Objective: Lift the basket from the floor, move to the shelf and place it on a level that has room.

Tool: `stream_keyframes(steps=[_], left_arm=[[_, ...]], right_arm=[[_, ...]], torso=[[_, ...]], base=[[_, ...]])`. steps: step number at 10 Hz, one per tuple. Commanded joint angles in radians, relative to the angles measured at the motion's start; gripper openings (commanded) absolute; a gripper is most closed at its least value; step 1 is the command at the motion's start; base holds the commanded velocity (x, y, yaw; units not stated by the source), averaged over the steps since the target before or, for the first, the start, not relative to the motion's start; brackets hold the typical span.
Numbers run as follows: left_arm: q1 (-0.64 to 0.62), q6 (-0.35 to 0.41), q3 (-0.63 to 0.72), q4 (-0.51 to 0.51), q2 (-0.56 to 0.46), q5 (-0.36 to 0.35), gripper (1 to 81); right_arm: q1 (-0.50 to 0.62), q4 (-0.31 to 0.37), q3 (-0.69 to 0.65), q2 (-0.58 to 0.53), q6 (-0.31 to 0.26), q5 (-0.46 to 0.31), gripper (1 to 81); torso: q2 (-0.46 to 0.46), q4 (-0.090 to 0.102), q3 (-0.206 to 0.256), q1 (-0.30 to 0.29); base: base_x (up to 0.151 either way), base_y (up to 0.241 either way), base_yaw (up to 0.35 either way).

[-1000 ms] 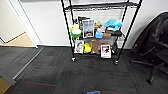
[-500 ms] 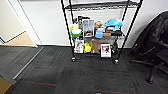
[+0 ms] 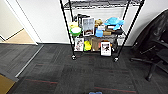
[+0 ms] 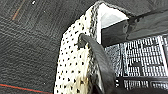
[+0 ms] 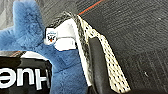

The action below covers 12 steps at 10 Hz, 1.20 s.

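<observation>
The black wire shelf (image 3: 67, 27) stands straight ahead against the white wall. Its two lower tiers are crowded with toys, boxes and cards, and a wire level (image 3: 100, 3) runs above them. Dark grey floor (image 3: 82, 75) stretches between me and it. The basket (image 4: 72, 65) with beige mesh sides hangs above the carpet. My left gripper (image 4: 92, 42) is shut on one wall at the rim, with a dark finger (image 4: 86, 41) on the outside. My right gripper (image 5: 84, 43) is shut on another wall of the basket (image 5: 110, 67). A blue plush (image 5: 27, 27) lies inside.
A black office chair (image 3: 155, 50) stands right of the rack. At the left a doorway opens onto tan wooden flooring (image 3: 22, 37). A tan object (image 3: 5, 85) sits at the near left corner. A dark keyboard-like item (image 4: 142, 57) lies in the basket.
The head view has barely shifted: the rack looks about the same size and sits slightly higher in it. Nothing on the rack has moved.
</observation>
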Motion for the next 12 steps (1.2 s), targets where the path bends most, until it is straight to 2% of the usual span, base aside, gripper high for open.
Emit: stream_keyframes(steps=[1, 3, 6, 8, 9, 11, 12], left_arm=[[-0.085, -0.009, -0.087, -0.015, 0.072, 0.057, 1.0], [-0.142, -0.010, -0.095, -0.037, 0.086, 0.098, 1.0], [-0.213, -0.012, -0.008, -0.100, 0.052, 0.101, 1.0], [-0.231, -0.012, 0.018, -0.118, 0.049, 0.133, 1.0], [-0.231, -0.012, 0.018, -0.117, 0.057, 0.146, 1.0], [-0.231, -0.012, 0.018, -0.112, 0.064, 0.184, 1.0], [-0.231, -0.012, 0.018, -0.110, 0.068, 0.184, 1.0]], right_arm=[[0.074, 0.029, 0.052, -0.010, 0.040, 0.016, 1.0], [0.098, 0.024, 0.057, -0.007, 0.038, 0.016, 1.0], [0.123, 0.021, 0.063, -0.005, 0.038, 0.016, 1.0], [0.124, 0.018, 0.052, -0.005, 0.038, 0.013, 1.0], [0.124, 0.018, 0.051, -0.007, 0.038, 0.013, 1.0], [0.138, 0.018, 0.045, -0.008, 0.038, 0.009, 1.0], [0.150, 0.020, 0.046, -0.008, 0.038, 0.004, 1.0]], torso=[[0.097, 0.000, 0.000, -0.062], [0.166, 0.000, 0.000, -0.106], [0.266, 0.000, 0.000, -0.170], [0.333, 0.000, -0.001, -0.212], [0.369, 0.000, 0.098, -0.235], [0.415, 0.000, 0.119, -0.263], [0.443, 0.000, 0.148, -0.281]], base=[[0.000, 0.000, 0.000], [0.000, 0.000, 0.000], [0.000, 0.000, 0.000], [0.000, 0.000, 0.000], [0.000, 0.000, 0.000], [0.000, 0.000, 0.000], [0.000, 0.000, 0.000]])
